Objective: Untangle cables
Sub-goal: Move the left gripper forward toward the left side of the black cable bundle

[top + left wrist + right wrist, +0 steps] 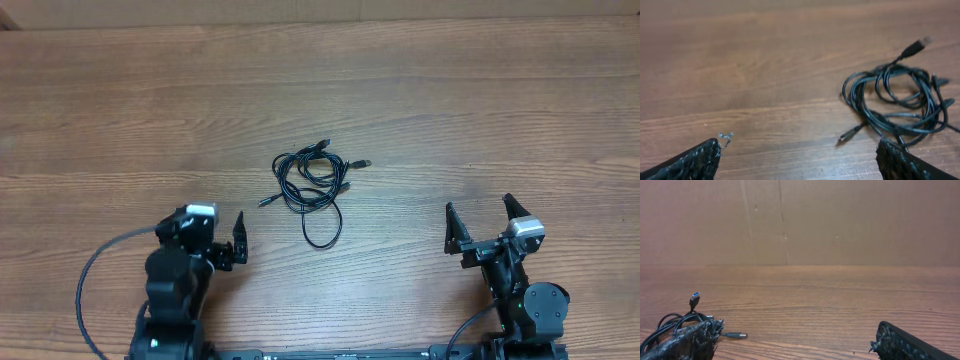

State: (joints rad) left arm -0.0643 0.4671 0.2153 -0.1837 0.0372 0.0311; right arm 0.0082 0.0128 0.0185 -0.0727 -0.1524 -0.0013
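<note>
Standing beside the wooden table (480, 100), I see the cables (310, 188) lying in one loose knot of thin black cord near its middle, ahead of both arms and somewhat closer to the left one. The left gripper (232, 243) hovers well above the table and just short of the heap, its jaws spread wide with nothing between them; its own camera shows the coils straight ahead and off to one side. The right gripper (480, 222) is well apart from the tangle, likewise gaping and empty. No cord is held, so to my eye the untangling has not begun. Several plug ends (365, 162) poke out around the edge, and one long loop (322, 235) trails toward the robot. The trouble I would expect comes from how the strands overlap: a pinch into the thick of the heap would likely catch two or three cords at once, and a pull would then cinch the knot or drag the whole bundle across the wood rather than open it. The cords also lie flat and thin, so fingertips might slip off or scrape the table. A plug could snag inside a loop if it is drawn through carelessly.
</note>
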